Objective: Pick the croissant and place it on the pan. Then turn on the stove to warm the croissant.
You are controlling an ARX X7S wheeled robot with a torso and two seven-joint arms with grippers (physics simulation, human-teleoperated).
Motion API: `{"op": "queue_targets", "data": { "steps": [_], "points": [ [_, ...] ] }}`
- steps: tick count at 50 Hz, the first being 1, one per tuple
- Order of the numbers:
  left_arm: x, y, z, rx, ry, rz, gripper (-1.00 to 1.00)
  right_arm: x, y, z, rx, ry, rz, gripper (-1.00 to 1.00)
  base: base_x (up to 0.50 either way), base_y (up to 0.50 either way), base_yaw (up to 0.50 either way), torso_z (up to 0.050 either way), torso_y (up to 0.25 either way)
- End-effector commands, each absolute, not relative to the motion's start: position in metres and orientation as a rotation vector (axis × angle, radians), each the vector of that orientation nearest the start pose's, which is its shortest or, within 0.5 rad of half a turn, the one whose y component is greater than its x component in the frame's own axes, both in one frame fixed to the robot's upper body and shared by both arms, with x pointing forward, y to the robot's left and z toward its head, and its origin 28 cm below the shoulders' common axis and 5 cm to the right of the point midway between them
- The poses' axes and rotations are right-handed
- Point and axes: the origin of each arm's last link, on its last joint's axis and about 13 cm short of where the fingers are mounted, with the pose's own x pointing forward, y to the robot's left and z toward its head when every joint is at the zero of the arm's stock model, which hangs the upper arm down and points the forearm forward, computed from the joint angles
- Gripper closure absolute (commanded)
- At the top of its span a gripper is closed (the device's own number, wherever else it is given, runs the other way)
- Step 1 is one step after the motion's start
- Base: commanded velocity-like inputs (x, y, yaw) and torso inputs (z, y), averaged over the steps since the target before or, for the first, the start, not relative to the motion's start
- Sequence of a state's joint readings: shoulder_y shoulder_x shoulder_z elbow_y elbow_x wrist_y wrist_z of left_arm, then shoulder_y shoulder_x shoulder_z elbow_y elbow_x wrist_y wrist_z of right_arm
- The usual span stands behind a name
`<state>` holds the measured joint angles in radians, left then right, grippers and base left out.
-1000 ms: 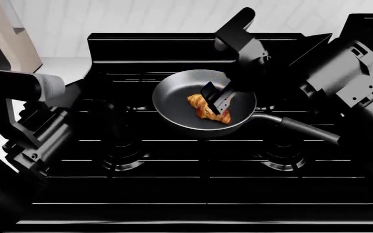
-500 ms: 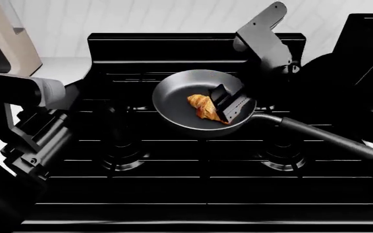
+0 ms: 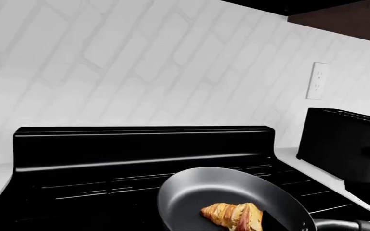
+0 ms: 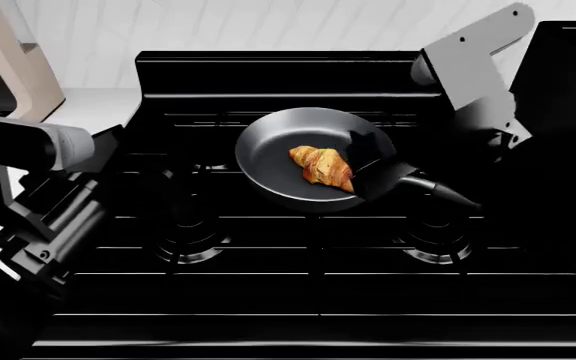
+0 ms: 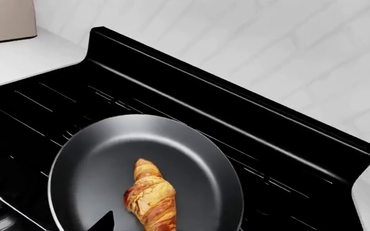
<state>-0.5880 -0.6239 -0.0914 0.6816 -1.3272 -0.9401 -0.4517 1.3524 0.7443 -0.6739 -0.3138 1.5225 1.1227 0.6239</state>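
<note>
Head view shows the right arm [image 4: 473,64] raised over the back right of the stove [image 4: 308,247], its grey upper link angled up toward the wall. The right gripper [image 4: 373,161] hangs at the right edge of the pan [image 4: 268,150], just beside the croissant [image 4: 323,167]; its dark fingers blend into the pan and handle, so I cannot tell whether they are spread or closed. They hold nothing. The left arm [image 4: 53,195] is folded low over the stove's left edge, and its gripper is out of sight.

The croissant lies free inside the pan, near the middle. The pan sits on the back middle grates, its black handle [image 4: 438,191] pointing to the front right.

Behind the stove's raised back panel is a white tiled wall [image 3: 140,62] with an outlet [image 3: 317,80]. White counter [image 5: 24,60] flanks the stove, and a black appliance [image 3: 349,139] stands on the right-hand counter.
</note>
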Motion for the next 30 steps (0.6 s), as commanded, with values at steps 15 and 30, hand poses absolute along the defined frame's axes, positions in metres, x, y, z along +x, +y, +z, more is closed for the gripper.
{"op": "queue_targets", "data": {
  "steps": [15, 30],
  "points": [
    [0.209, 0.253, 0.241, -0.132, -0.108, -0.357, -1.0, 0.206, -0.127, 0.296, -0.218, 0.088, 0.201, -1.0, 0.0, 0.0, 0.0, 0.0, 0.0],
    [0.209, 0.253, 0.244, -0.141, -0.116, -0.358, -1.0, 0.199, -0.127, 0.292, -0.189, 0.055, 0.198, -1.0, -0.06, 0.0, 0.0, 0.0, 0.0]
  ]
}}
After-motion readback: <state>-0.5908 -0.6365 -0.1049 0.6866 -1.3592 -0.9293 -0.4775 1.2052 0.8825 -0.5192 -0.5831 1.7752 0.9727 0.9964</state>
